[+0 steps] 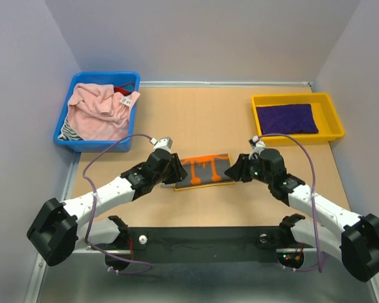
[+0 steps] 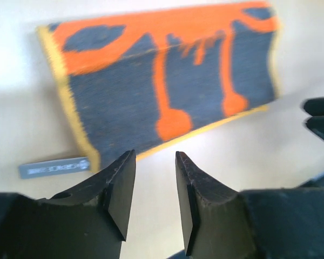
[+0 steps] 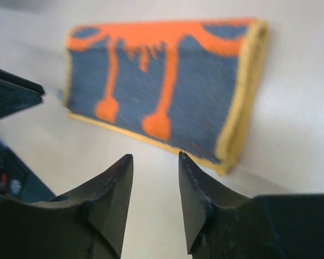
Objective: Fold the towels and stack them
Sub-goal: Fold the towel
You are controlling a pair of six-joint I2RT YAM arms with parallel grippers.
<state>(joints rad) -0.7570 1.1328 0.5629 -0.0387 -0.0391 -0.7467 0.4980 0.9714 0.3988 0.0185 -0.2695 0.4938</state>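
Folded grey-orange towel (image 1: pixel 204 170) (flat, central)

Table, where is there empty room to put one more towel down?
The biggest bare patch of table is the far middle, between the blue bin and the yellow bin, beyond the grey-and-orange towel. A thinner strip lies on that towel's near side. It is crowded at the towel's ends, beside the left gripper and right gripper.

Folded towel (image 1: pixel 204 171): dk grey w/ orange drip pattern, yellow edging. Tag (image 2: pixel 54 168): grey. Purple towel (image 1: pixel 285 118): plain dk purple; its bin (image 1: pixel 290 96) yellow. Pink towel (image 1: pixel 98 112): plain pale pink; its bin (image 1: pixel 88 145) blue. Striped cloth (image 1: pixel 69 130): blk/white. Table (image 1: pixel 202 120): tan.
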